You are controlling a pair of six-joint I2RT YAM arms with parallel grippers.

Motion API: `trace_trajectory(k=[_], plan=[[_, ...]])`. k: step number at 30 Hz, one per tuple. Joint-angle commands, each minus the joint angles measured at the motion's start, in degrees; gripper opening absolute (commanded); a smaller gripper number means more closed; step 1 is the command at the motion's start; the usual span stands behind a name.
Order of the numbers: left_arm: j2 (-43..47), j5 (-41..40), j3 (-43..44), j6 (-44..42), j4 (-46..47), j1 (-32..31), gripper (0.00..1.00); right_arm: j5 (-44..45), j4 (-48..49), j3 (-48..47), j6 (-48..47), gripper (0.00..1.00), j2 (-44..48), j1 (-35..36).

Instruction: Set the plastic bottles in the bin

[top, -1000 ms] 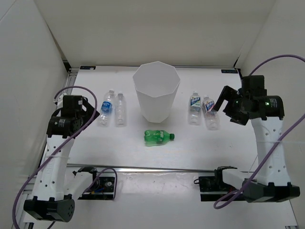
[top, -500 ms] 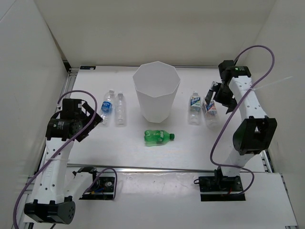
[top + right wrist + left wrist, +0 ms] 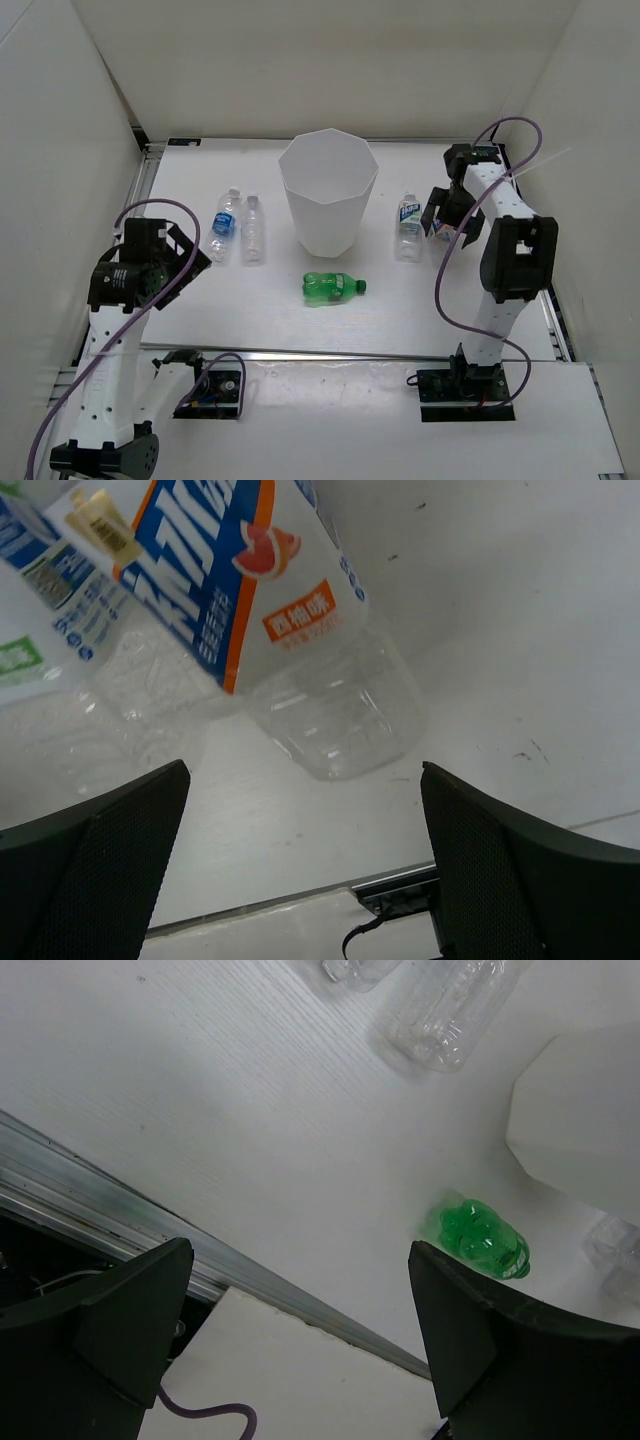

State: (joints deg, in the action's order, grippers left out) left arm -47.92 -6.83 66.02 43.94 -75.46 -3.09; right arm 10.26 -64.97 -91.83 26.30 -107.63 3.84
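Observation:
The white faceted bin (image 3: 328,195) stands upright at the table's middle back. Two clear bottles (image 3: 224,224) (image 3: 253,229) lie to its left. The green soda bottle (image 3: 333,287) lies in front of it and shows in the left wrist view (image 3: 485,1240). A labelled bottle (image 3: 407,226) lies right of the bin. My right gripper (image 3: 447,213) is open just above the rightmost labelled bottle (image 3: 290,630), largely hiding it in the top view. My left gripper (image 3: 183,256) is open and empty, near and left of the left bottles.
White walls close in the table at the left, back and right. A metal rail (image 3: 330,353) runs along the near edge. The bin's wall (image 3: 580,1110) shows at the right of the left wrist view. Purple cables loop off both arms.
My right arm has stretched out towards the back and brought its open gripper down over the rightmost bottle. My left gripper has drawn back a little towards the near left.

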Motion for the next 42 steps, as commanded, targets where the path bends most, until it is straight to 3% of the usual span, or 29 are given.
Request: trace_trajectory(k=[1, 12, 15, 16, 22, 27, 30, 33, 38, 42], plan=[[-0.33, -0.9, 1.83, -1.05, -0.83, 0.37, 1.0, -0.33, 3.44, 0.34, -1.34, 1.0, -1.96, -0.84], [0.28, -2.05, 2.97, -0.53, -3.28, 0.37, 1.0, -2.26, 3.97, -6.78, -1.34, 0.99, -13.21, -2.52], [0.28, -2.05, 2.98, -0.53, -3.29, 0.37, 1.0, -3.05, 3.97, -6.78, -1.34, 0.72, -15.06, -3.04], [0.28, -2.05, 2.98, -0.53, -3.29, 0.37, 1.0, -3.05, 3.97, -6.78, -1.34, 0.57, -15.67, -3.04], [0.81, -2.05, 2.98, 0.0, -3.82, 0.37, 1.0, -1.31, 3.36, -5.64, -0.82, 0.34, -11.74, -3.04], [1.33, -1.52, 2.45, 0.0, -3.29, 0.37, 1.0, 0.38, -0.94, -10.29, 0.24, 0.32, -1.98, -3.04], [1.34, -0.46, 1.22, -0.52, -1.79, 0.37, 1.0, -4.27, -0.96, -12.75, 0.77, 0.32, 9.77, -3.04], [1.34, 2.08, -0.36, -0.53, -0.12, 0.37, 1.0, -10.84, -0.95, -20.18, 2.08, 0.33, 14.28, -1.13], [0.11, 4.54, -0.89, -1.14, 1.98, 0.37, 1.0, -20.87, -1.83, -37.35, 3.93, 0.33, 14.29, 4.94], [0.64, 5.07, -0.37, -2.55, 3.21, 0.37, 1.0, -33.8, 6.94, -33.42, 6.04, 0.32, 14.29, 8.2]])
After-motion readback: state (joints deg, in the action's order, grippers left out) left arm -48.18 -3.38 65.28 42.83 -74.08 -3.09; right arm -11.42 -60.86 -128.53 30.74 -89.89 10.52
